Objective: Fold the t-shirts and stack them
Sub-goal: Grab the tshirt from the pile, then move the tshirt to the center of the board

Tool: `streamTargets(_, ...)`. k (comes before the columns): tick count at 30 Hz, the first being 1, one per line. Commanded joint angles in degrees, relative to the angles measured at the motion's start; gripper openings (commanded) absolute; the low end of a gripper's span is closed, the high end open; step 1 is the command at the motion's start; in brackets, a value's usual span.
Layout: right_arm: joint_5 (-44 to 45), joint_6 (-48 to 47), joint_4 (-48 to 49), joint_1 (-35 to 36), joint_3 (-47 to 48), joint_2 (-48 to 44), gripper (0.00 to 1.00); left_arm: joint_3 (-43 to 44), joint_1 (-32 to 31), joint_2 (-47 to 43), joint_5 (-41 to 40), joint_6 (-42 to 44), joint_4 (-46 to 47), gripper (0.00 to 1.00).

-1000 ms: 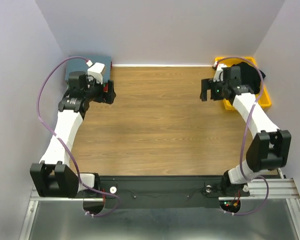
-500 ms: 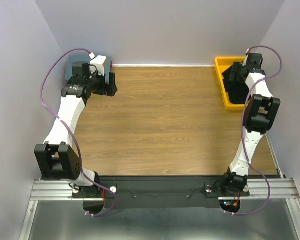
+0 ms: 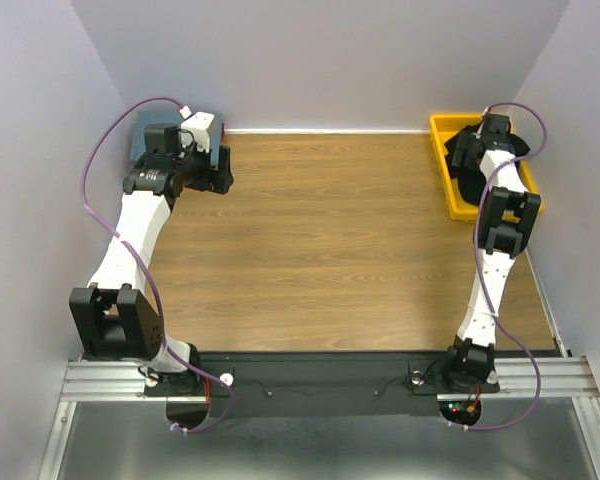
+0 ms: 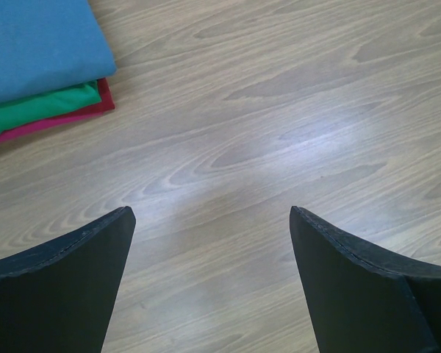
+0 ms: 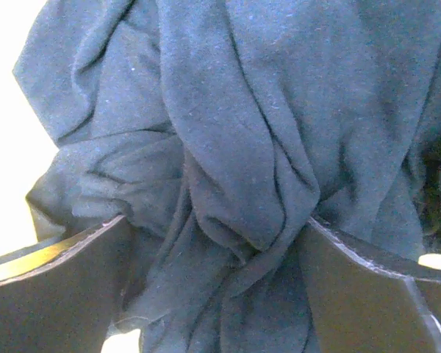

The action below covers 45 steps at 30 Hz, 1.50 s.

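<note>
- Right arm has swung off the table since a second ago and now reaches down into the yellow bin (image 3: 444,170); my left arm has barely shifted in the last half second.
- Right gripper (image 5: 217,220) is spread wide, nothing clamped. Its fingers (image 5: 59,294) are down in the crumpled black tee (image 5: 242,132), and a thick twisted fold bulges up between them, brushing both inner edges.
- Black tee fills everything ahead of those fingers, with a sliver of yellow showing beside the left one.
- Left gripper (image 4: 213,213) is also wide open and holds nothing, with only bare table (image 4: 279,110) between the tips.
- Ahead and to the left of the left finger, well clear of it, is the folded stack: blue tee (image 4: 37,37) on top, green tee (image 4: 37,110) under it, red tee (image 4: 103,99) at the bottom.
</note>
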Motion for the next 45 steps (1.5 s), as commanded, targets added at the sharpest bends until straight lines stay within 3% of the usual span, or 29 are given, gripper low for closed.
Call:
streamTargets(1,0.1,1.2,1.5,-2.4,1.6,2.4,0.83,0.3,-0.2,0.1,0.1,1.1,2.1,0.99)
streamTargets(2,-0.3,1.1,1.4,-2.8,1.6,2.3,0.74,0.6,-0.2,0.3,0.3,1.1,2.1,0.99)
streamTargets(3,-0.5,0.4,1.4,-2.9,1.7,1.9,0.55,0.9,-0.2,0.6,0.5,1.2,2.1,0.98)
streamTargets(4,-0.6,0.0,1.4,-2.9,1.5,1.4,0.45,1.2,-0.2,0.7,0.5,1.2,2.1,0.98)
streamTargets(7,-2.3,-0.9,1.4,-2.9,0.8,-2.3,0.18,2.2,-0.1,1.2,0.8,1.4,2.1,0.99)
streamTargets(10,-5.1,-0.4,1.1,-2.9,0.6,-6.0,0.01,3.1,-0.2,1.3,1.2,1.6,2.0,0.99)
streamTargets(18,-19.2,-0.3,-0.6,-1.4,0.0,-23.4,0.01,2.5,0.2,-0.8,4.7,1.0,3.6,0.99)
streamTargets(27,-41.2,4.5,-3.8,3.2,-0.4,-38.0,0.01,1.7,2.4,-3.4,11.1,-1.8,5.5,0.99)
streamTargets(34,-55.8,6.1,-4.1,10.7,-13.2,-47.5,0.01,0.0,6.5,-5.8,18.2,-3.9,8.4,0.99)
streamTargets(35,-56.9,5.6,-4.4,11.5,-17.8,-48.2,0.02,-0.8,6.9,-6.1,18.9,-3.7,8.7,0.99)
streamTargets(37,-59.1,2.8,-6.1,14.7,-23.4,-50.5,0.23,-1.7,7.7,-7.1,19.6,-2.0,9.0,0.99)
streamTargets(39,-59.2,0.7,-7.2,18.5,-32.9,-52.3,0.65,-3.0,7.9,-7.8,19.7,-0.3,8.5,0.99)
streamTargets(40,-59.0,-1.1,-8.4,19.6,-35.7,-53.9,0.98,-3.5,7.8,-8.3,19.3,1.8,8.1,0.99)
streamTargets(45,-55.1,-2.8,-9.9,20.5,-48.9,-57.6,1.00,-7.4,7.6,-9.9,21.1,10.9,4.9,0.99)
